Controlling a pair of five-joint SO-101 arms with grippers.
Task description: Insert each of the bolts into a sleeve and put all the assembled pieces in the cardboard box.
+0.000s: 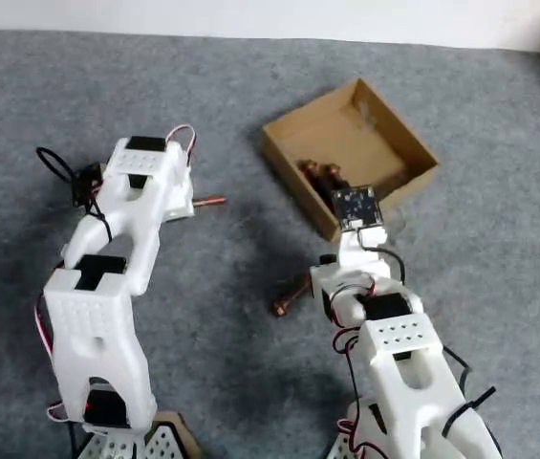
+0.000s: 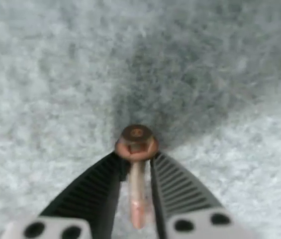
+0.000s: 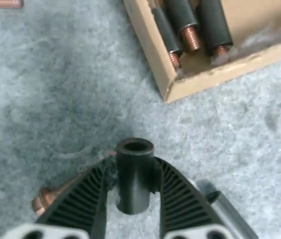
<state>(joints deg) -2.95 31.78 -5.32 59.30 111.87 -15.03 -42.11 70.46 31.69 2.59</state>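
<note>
My left gripper (image 2: 136,160) is shut on a copper bolt (image 2: 137,144), its flanged head just past the fingertips and its shank running back between the jaws. In the high view that bolt (image 1: 210,202) sticks out level toward the cardboard box (image 1: 279,143). My right gripper (image 3: 135,168) is shut on a black sleeve (image 3: 135,174), held upright with its open bore facing the camera, just in front of the box's near corner (image 3: 167,87). Three assembled pieces (image 3: 182,22) lie side by side in the box. A loose bolt (image 1: 289,299) lies on the carpet beside the right arm.
Grey carpet covers the table. The loose bolt's head (image 3: 42,203) lies close beside my right gripper's finger. A grey cylinder (image 3: 227,216) lies on the carpet on its other side. Open carpet lies between the two arms.
</note>
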